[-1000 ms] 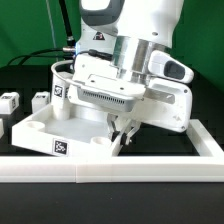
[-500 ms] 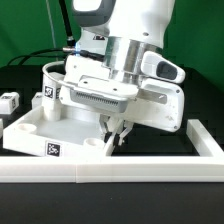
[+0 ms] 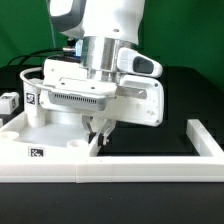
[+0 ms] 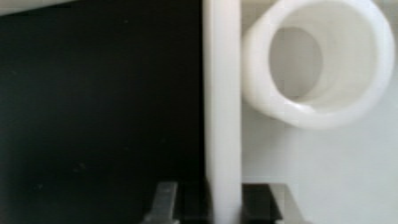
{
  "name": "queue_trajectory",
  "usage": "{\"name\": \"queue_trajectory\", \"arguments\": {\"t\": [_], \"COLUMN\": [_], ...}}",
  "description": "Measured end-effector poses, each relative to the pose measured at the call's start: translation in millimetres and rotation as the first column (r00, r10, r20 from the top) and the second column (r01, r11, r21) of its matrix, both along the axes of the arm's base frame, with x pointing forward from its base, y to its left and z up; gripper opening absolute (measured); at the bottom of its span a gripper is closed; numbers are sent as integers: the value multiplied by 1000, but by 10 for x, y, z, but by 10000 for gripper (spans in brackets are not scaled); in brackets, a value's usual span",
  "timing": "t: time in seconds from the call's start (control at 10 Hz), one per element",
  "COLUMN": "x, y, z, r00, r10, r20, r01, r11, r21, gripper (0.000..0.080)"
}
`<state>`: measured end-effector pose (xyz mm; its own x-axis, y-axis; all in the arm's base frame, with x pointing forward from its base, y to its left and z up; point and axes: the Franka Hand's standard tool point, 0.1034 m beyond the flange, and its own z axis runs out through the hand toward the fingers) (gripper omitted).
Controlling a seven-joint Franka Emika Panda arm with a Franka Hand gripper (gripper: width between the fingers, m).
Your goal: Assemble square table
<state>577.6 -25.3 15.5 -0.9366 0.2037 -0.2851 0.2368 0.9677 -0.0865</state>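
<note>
The square table top (image 3: 28,136) is a white slab with a raised rim and round corner sockets; it lies at the exterior view's left with a tag (image 3: 37,153) on its front edge. My gripper (image 3: 97,137) reaches down at the slab's right rim. In the wrist view the rim (image 4: 221,90) runs straight between my two dark fingers (image 4: 169,202), and my gripper (image 4: 221,203) is shut on it. A round corner socket (image 4: 317,60) shows beside the rim. One small white tagged leg (image 3: 8,101) lies at the far left, partly cut off.
A long white rail (image 3: 120,166) runs along the front of the black board and turns back at the exterior view's right (image 3: 206,141). The arm's white body (image 3: 105,85) hides much of the slab's back part. Black cables lie behind.
My gripper and the table top it holds have slid toward the exterior view's left. One of the legs at the left has gone out of sight.
</note>
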Motion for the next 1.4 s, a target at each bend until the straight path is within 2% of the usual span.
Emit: {"name": "queue_trajectory", "arguments": {"t": [0.3,1.0,1.1,1.4], "x": [-20,-25,-25,-23], "y": [-27,-36,-19,186], "z": [-9,-12,-13,-17], "r00": [991,992,993,995], "r10": [130,126,117,99], "r20": [-23,-22,-20,-12], "r01": [-131,-127,-117,-100], "r11": [991,991,992,995], "r21": [-40,-39,-36,-17], "gripper": [63,63,63,63]}}
